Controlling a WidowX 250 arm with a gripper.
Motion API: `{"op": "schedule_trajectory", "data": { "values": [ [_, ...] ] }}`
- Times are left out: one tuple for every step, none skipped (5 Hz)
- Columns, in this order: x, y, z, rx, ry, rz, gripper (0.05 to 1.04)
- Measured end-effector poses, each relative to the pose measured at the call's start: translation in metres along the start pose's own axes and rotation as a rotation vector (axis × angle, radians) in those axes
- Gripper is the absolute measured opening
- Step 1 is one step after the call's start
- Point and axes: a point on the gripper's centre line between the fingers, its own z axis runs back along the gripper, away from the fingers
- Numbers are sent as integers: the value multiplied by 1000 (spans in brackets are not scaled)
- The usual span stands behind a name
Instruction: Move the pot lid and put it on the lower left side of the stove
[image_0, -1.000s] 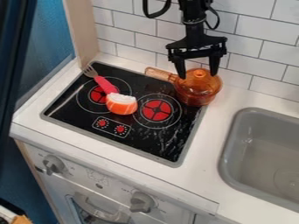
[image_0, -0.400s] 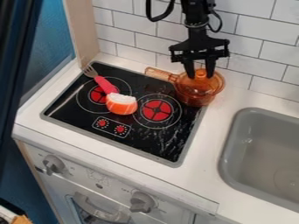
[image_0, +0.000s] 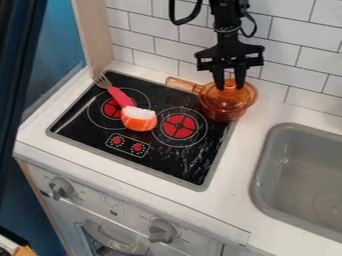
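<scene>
The black gripper (image_0: 230, 86) hangs at the top right of the stove, its fingers closed in on both sides of the knob of the pot lid. That transparent amber lid (image_0: 229, 95) rests on the amber pot (image_0: 222, 114), whose handle points to the upper left. The pot stands at the back right corner of the black stove (image_0: 170, 165). Two red burners and a pair of red dials are printed on the stove's surface.
On the left burner lies a fork with a pink handle (image_0: 119, 97), and a sushi-like orange and white toy (image_0: 139, 119) sits against its end. The grey sink (image_0: 262, 170) is at the right; a tiled wall rises behind.
The gripper's fingers have drawn together from wide apart to around the lid's knob, and the gripper has shifted slightly down. The lid and pot moved very slightly to the right.
</scene>
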Motion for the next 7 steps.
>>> {"op": "schedule_trajectory", "data": {
  "values": [
    [-2,0,1,-5,2,5,381],
    [-6,-3,20,-41,-38,-20,381],
    [-9,6,49,-110,-104,-17,381],
    [-11,40,75,-109,-165,37,381],
    [-12,86,81,-80,-160,138,381],
    [-23,142,77,5,-157,301,381],
    [-37,195,77,101,-157,446,381]
  ]
}}
